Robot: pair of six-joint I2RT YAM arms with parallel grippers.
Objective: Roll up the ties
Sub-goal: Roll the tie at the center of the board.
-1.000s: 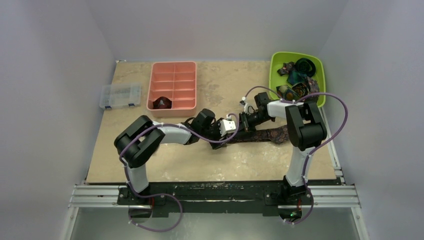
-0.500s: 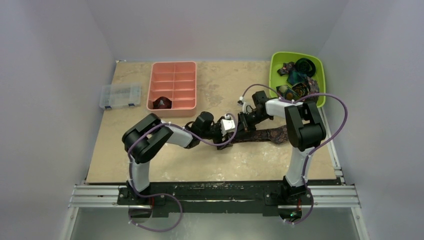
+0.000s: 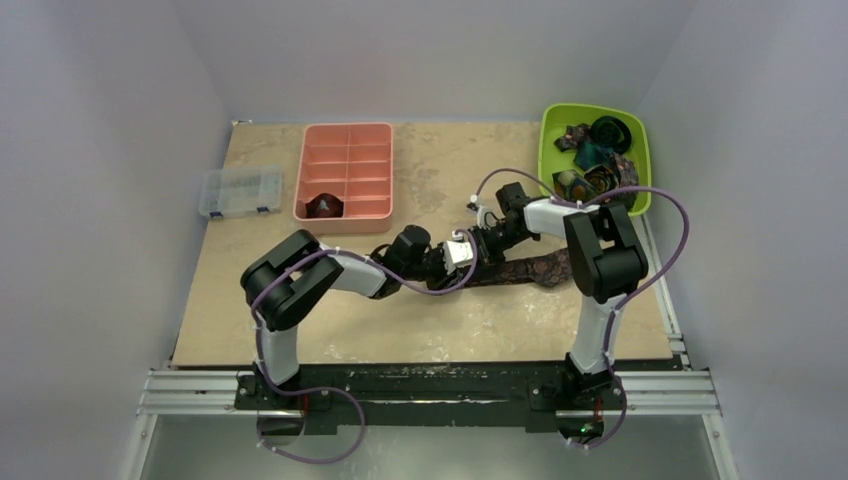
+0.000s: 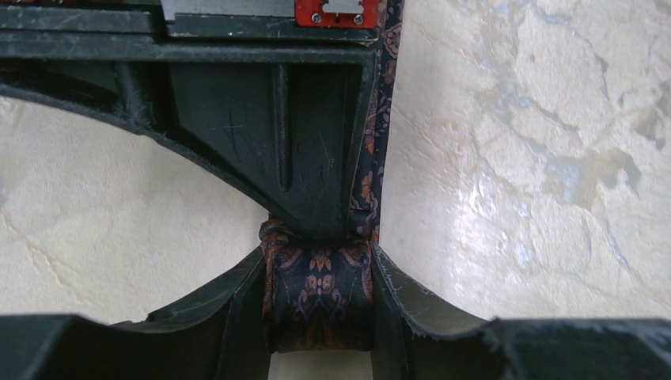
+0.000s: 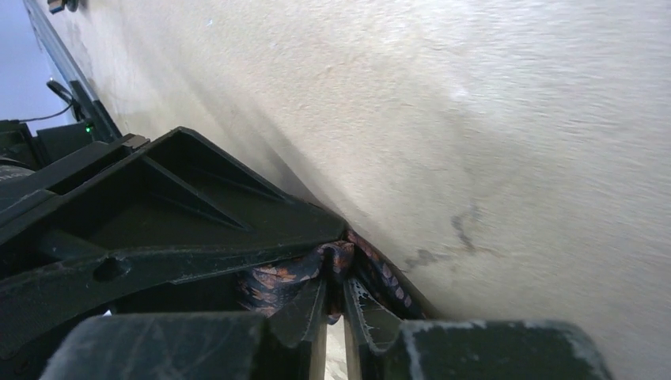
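Observation:
A dark brown-maroon patterned tie [image 3: 530,268] lies flat on the table, running right from both grippers. My left gripper [image 3: 462,258] is shut across a small rolled coil [image 4: 316,297] at the tie's end, with the flat strip [image 4: 381,119] running away behind it. My right gripper [image 3: 482,246] meets the coil from the opposite side. Its fingers are closed on a fold of the tie [image 5: 336,257], with only a thin gap between the tips [image 5: 334,317]. One right finger [image 4: 308,158] shows just above the coil in the left wrist view.
A green bin [image 3: 642,165] at the back right holds several rolled ties [image 3: 595,150]. A pink divided tray [image 3: 345,150] at the back holds one rolled tie [image 3: 325,205]. A clear plastic box [image 3: 240,190] sits at the back left.
The right gripper has shifted slightly left and the left one slightly right along the table with the tie's end between them. The left arm's elbow has swung a little to the right.

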